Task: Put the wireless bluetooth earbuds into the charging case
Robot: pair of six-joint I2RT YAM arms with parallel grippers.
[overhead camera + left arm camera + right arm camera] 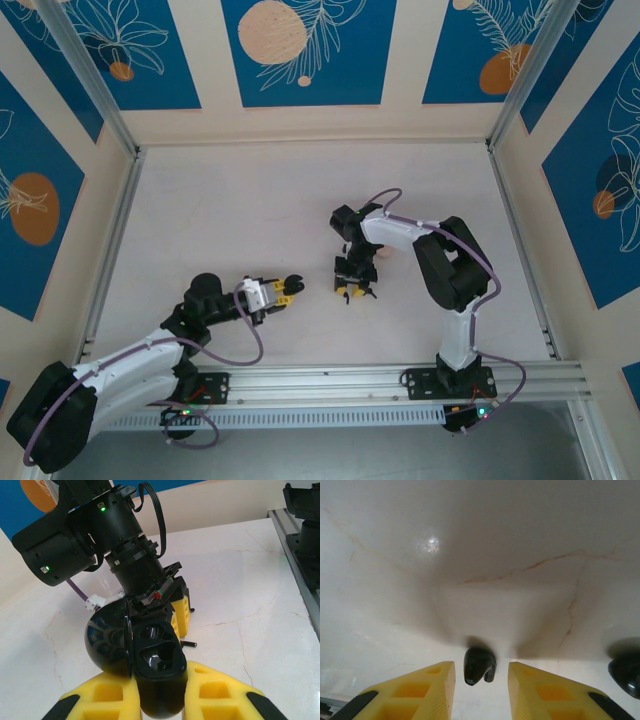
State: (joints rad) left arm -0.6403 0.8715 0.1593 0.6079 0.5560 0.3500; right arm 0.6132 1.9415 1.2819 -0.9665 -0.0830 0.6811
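Note:
My left gripper [159,682] is shut on a glossy black charging case [159,660], its yellow fingers [225,692] pressing both sides. The case's lid [107,640] hangs open to the left and two dark wells face the camera. In the top view the left gripper [287,287] holds the case just left of the right gripper [355,291]. The right gripper [481,674] points down at the table and is open. A tiny black earbud [476,662] lies on the table between its fingers, with a gap on each side. A thin black stem [189,643] shows under the right gripper's fingers [183,611].
A second rounded black thing [626,674] lies at the right edge of the right wrist view, cut off by the frame. The white marble table [300,200] is walled on three sides, with a metal rail [380,380] along the near edge.

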